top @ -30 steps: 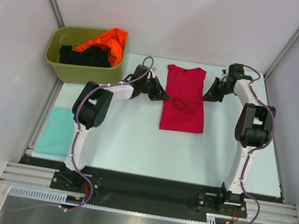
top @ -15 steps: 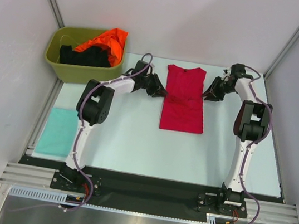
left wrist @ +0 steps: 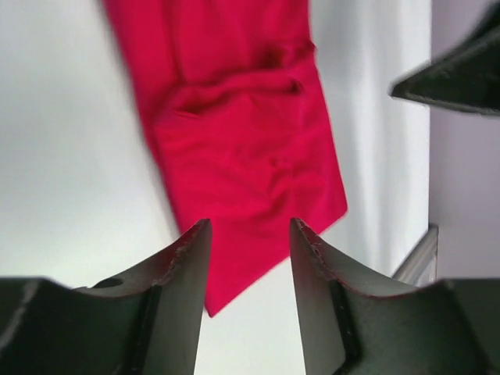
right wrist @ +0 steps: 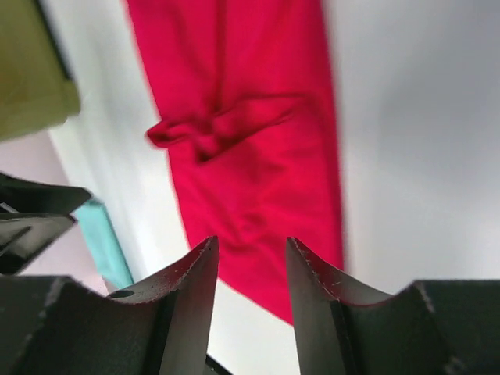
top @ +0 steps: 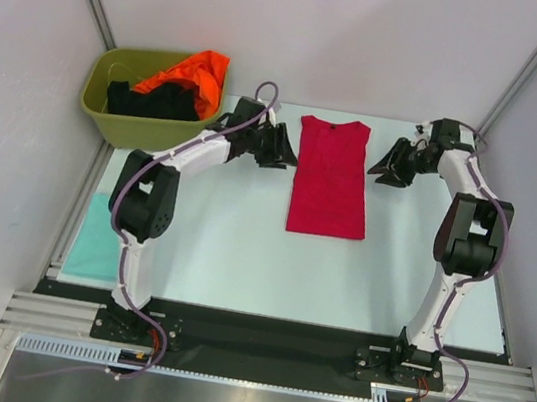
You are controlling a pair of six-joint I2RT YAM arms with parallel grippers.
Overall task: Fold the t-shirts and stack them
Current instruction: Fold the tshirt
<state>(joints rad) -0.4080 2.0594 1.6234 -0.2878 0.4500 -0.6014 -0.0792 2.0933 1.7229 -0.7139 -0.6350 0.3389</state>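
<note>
Flanking the crimson t-shirt point(top: 330, 180) toward the far edge of the bench point(top: 241, 248), the left gripper point(top: 284, 149) and right gripper point(top: 385, 165) hover, jaws partly apart and empty.

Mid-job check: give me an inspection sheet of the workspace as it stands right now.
Surface: pale table, flat.
Job's things: red shirt lies flat mid-table, sleeves folded in; teal shirt folded at the left edge; orange shirt and black shirt in the green tub.
Clutter: nothing seen.
Hands: left hand and right hand open, empty, either side of the red shirt.
Cables: purple cables run along both arms, off the cloth.
Surroundings: white walls, metal frame.
</note>
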